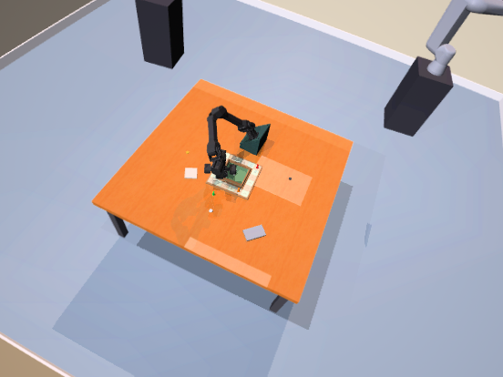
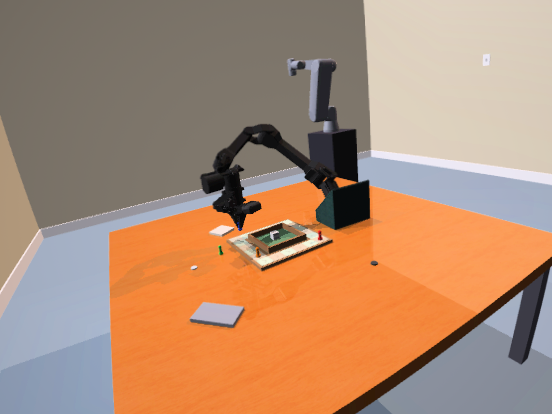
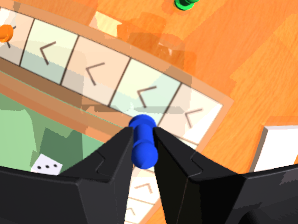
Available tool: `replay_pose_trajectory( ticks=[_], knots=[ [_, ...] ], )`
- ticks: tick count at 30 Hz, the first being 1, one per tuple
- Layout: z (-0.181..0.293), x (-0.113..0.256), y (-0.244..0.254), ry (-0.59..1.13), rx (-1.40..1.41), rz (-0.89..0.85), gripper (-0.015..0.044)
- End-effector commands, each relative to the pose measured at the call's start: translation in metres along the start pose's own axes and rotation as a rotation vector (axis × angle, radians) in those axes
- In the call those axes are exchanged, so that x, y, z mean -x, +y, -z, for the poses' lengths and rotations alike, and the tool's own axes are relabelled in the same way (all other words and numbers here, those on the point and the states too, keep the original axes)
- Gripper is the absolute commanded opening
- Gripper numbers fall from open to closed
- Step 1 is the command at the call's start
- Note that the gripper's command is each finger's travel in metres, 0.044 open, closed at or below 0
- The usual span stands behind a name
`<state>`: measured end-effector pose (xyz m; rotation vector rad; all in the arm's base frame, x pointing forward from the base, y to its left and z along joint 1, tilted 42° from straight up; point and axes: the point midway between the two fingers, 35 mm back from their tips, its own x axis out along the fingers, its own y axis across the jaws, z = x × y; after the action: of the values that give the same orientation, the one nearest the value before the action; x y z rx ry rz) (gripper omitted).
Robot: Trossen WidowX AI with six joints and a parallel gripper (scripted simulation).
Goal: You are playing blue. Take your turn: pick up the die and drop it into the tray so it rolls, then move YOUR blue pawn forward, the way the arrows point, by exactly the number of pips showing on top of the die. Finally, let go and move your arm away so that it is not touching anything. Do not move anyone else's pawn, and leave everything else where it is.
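The gripper [image 1: 226,175] [image 2: 240,227] [image 3: 143,135] is grasping the blue pawn [image 2: 240,229] [image 3: 144,145], hovering above the board's [image 1: 250,193] [image 2: 270,263] [image 3: 215,98] corner area, outside the tray [image 1: 248,178] [image 2: 270,248] [image 3: 75,117]

Arm arched fwd, gripper [image 1: 220,175] [image 2: 239,226] [image 3: 143,135] angled down, clamped w/ narrow gap.

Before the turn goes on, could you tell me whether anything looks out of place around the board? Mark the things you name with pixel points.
The green pawn [image 1: 213,193] [image 2: 220,250] [image 3: 185,4] stands on the table beside the board, while the orange [image 1: 238,190] [image 2: 257,252] [image 3: 6,33] and red [image 1: 257,167] [image 2: 320,235] pawns stand on its track. Nothing looks spilled.
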<state>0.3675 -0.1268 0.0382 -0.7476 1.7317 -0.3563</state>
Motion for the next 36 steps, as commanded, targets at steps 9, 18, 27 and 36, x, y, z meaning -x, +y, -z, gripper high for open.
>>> replay_pose_trajectory(
  ticks=[9, 18, 27, 36],
  knots=[
    [-0.003, -0.038, -0.003, 0.000, -0.004, 0.006, 0.0000],
    [-0.003, -0.043, -0.003, 0.000, -0.004, 0.006, 0.0000],
    [-0.005, -0.048, -0.003, -0.008, -0.007, 0.006, 0.0026],
    [-0.006, -0.045, -0.003, -0.007, -0.007, 0.006, 0.0263]
  ],
)
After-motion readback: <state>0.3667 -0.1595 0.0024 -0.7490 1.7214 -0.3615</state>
